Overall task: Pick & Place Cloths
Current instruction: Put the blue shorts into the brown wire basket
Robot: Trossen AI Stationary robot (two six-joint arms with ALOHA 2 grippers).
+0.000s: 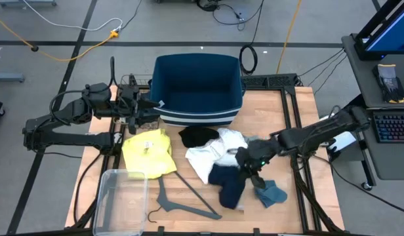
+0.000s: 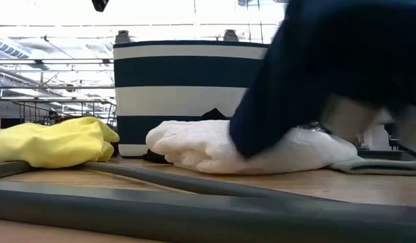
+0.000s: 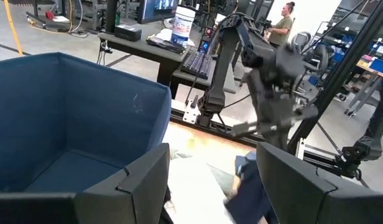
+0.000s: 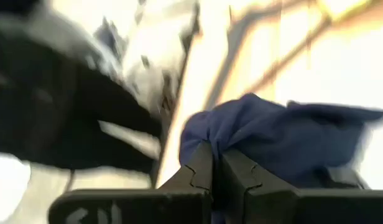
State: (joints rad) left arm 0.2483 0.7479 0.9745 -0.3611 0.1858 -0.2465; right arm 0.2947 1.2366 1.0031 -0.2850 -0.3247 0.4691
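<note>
**Right claw pinching the navy cloth**

The right gripper (image 4: 216, 168) has its fingers closed on a fold of the navy cloth (image 1: 229, 182), lifted beside the white cloth (image 1: 212, 154). The left gripper (image 3: 210, 186), fingers spread, hangs at the blue bin (image 1: 199, 88).

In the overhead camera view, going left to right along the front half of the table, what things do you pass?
Clear plastic bin → yellow cloth → grey hanger → white cloth → navy cloth → teal rag.
</note>
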